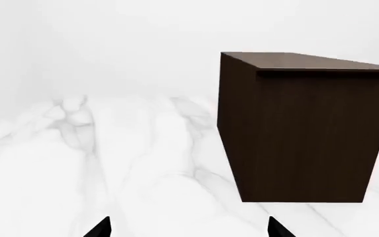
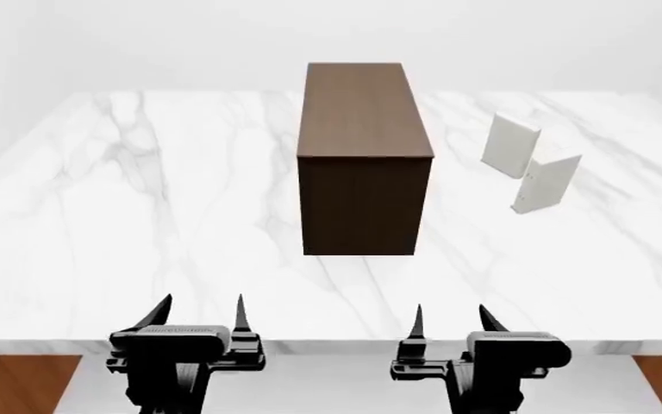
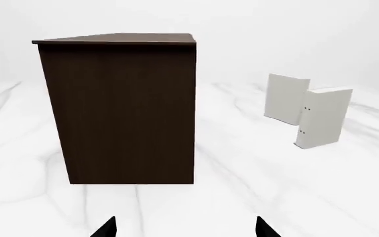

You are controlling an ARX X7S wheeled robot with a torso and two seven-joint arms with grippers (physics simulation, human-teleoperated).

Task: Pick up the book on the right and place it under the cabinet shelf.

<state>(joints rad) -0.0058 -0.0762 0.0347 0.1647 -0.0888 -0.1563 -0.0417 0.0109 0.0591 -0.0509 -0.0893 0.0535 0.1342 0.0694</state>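
Both of your grippers are hanging at the near edge of the table (image 2: 101, 216), and both are released: the left gripper (image 2: 202, 315) and the right gripper (image 2: 452, 319) are showing their fingertips spread apart with nothing between them. In each wrist view only two dark tips are showing at the edge of the picture.

You are facing the closed end of the cabinet (image 2: 364, 155), which is standing ahead of the grippers, between the two of them, and running away from you. Its shelf is not visible from this side, so I cannot tell how it is sitting inside.

Ahead of your right gripper and to its right, two books are standing upright on the table, well apart from the cabinet. The book (image 2: 545, 181) is the nearer and more rightward one, and it is looking whiter. The greyer book (image 2: 509, 145) is standing just behind it, and whether they are touching, I cannot tell.
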